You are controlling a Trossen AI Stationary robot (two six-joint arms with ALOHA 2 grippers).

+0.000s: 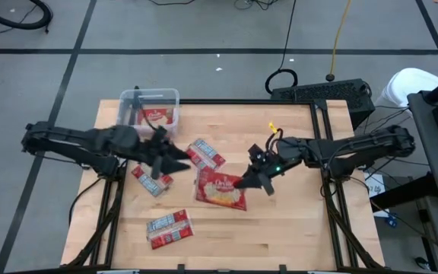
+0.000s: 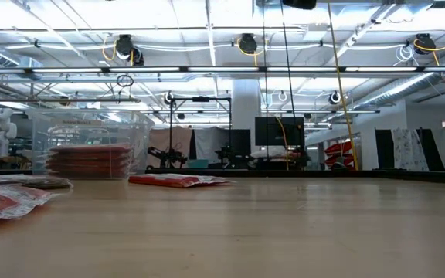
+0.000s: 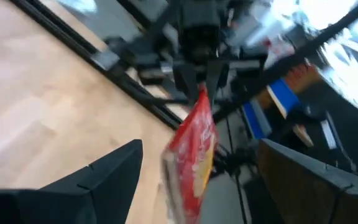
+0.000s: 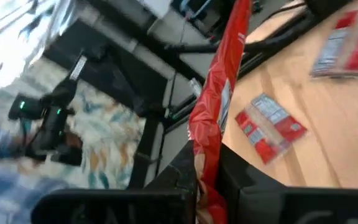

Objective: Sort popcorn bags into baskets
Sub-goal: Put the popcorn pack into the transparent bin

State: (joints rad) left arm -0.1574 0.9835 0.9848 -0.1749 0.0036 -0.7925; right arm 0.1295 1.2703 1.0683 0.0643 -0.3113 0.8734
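Note:
My right gripper [image 1: 251,181] is shut on a red popcorn bag [image 1: 220,190] near the table's middle. My left gripper [image 1: 181,160] is open just left of that bag. In the left wrist view the bag [image 3: 191,149] shows edge-on between its two spread fingers, and I see no touch. Three more bags lie flat on the table: one [image 1: 204,152] by the left gripper, one [image 1: 152,180] under the left arm, one [image 1: 169,228] near the front edge. The clear basket [image 1: 128,99] at the far left holds red bags [image 1: 158,116]. My right gripper pinches the bag's edge [image 4: 199,167] between its two fingers, at the end nearest the table's right side. The fingers come from the right, slanting down. The bag sticks out beyond the fingers toward the left arm, edge-on in the wrist view and seemingly off the table.
The wooden table [image 1: 295,228] has bare room at its right and front. In the low view the basket [image 2: 91,143] stands at the far left with a flat bag [image 2: 180,181] beside it. A keyboard [image 1: 322,93] and cables lie beyond the far edge.

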